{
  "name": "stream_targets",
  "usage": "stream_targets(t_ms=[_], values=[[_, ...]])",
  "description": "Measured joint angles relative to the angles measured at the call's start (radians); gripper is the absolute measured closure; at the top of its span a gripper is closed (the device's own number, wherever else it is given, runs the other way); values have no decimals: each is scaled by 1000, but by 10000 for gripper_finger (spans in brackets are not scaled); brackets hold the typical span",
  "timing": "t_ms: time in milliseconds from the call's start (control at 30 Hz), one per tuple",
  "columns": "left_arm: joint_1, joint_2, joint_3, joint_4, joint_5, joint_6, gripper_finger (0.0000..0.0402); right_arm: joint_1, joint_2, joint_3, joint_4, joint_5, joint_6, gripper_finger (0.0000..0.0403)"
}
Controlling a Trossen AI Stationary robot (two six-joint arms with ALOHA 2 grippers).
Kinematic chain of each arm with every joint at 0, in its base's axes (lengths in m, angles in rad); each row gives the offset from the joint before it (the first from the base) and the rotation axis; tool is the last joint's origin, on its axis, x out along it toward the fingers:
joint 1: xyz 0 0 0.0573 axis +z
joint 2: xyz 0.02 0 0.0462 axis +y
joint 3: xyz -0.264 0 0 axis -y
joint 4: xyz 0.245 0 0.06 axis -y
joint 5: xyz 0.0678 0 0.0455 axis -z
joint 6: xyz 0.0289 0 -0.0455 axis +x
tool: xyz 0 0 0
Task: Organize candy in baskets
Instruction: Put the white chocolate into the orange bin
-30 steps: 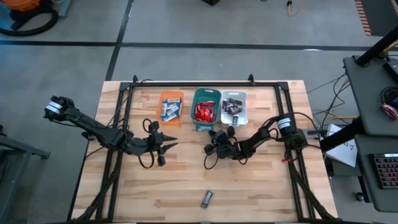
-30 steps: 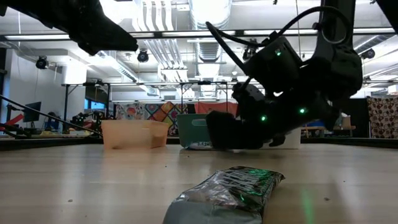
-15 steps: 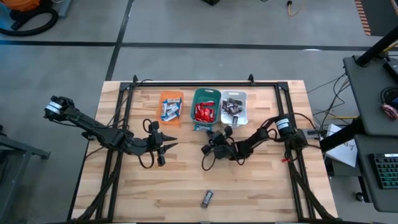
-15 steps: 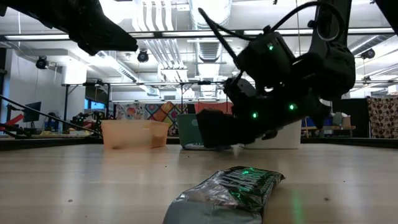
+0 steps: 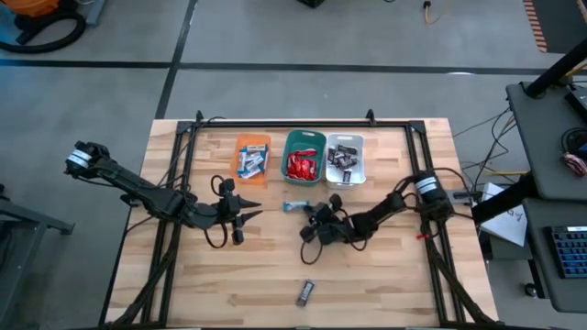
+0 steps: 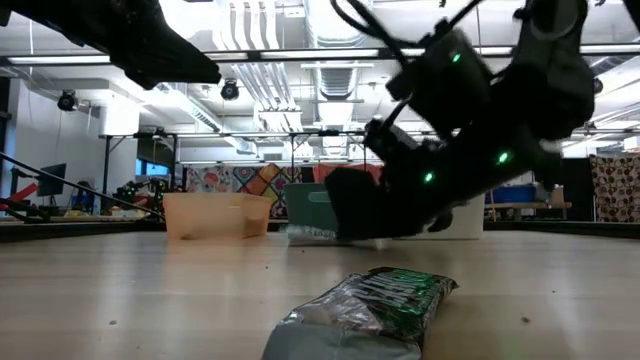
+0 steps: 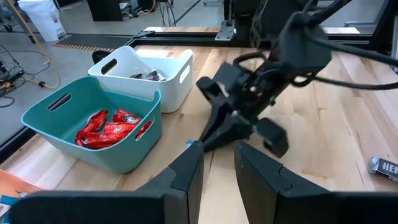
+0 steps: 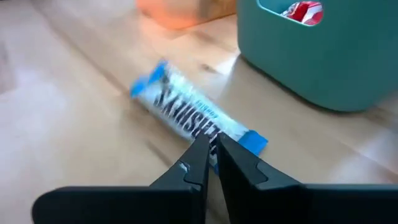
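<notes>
Three baskets stand side by side at the table's far side: orange (image 5: 252, 139) with blue-and-white candy, teal (image 5: 304, 136) with red candy, white (image 5: 346, 138) with dark candy. One blue-and-white candy (image 5: 295, 207) lies flat on the table in front of the teal basket. My right gripper (image 8: 209, 140) is shut, with its fingertips at that candy's right end. A dark candy (image 5: 305, 292) lies alone near the table's front edge. My left gripper (image 7: 217, 165) hovers open and empty above the table's left half. My right gripper's shut fingertips (image 8: 202, 144) stand at the blue-and-white candy's right end, coming slanting down from the table's right and near side. I cannot tell whether they touch it. The candy lies flat on the table.
The table's black frame rails (image 5: 303, 123) run along the far edge and down both sides. Bare wood lies between the baskets and the dark candy. The room beyond shows in the low view.
My right gripper, still shut, has drawn back from the teal basket's front toward the table's near edge and has turned a little. The blue-and-white candy, which lay against the teal basket's front in the high view, now shows on the table just left of its fingers.
</notes>
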Motion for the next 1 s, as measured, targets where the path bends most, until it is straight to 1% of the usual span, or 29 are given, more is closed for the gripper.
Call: stream_targets(t_ms=[167,267,300,467,500,567,667,767,900,1000], values=[[0,0,0,1,0,-13,326,79,-139,-1,-221,-10,65,376],[0,0,0,2,0,-15,326,108,-235,-1,-352,-39,58,376],[0,0,0,1,0,-15,326,112,-266,-1,-390,-70,33,376],[0,0,0,1,1,-15,326,105,-413,-1,-621,-329,-86,376],[0,0,0,3,1,-15,326,101,-437,-1,-661,-357,-110,376],[0,0,0,2,2,-23,326,95,-472,-1,-724,-367,-157,376],[0,0,0,10,2,-33,326,79,-503,-1,-751,-368,-255,376],[0,0,0,17,3,-43,326,53,-506,-1,-749,-369,-333,376],[0,0,0,22,0,-26,326,-2,-497,-1,-723,-382,-375,375],[2,0,0,22,0,5,326,-33,-481,-1,-694,-423,-402,359]])
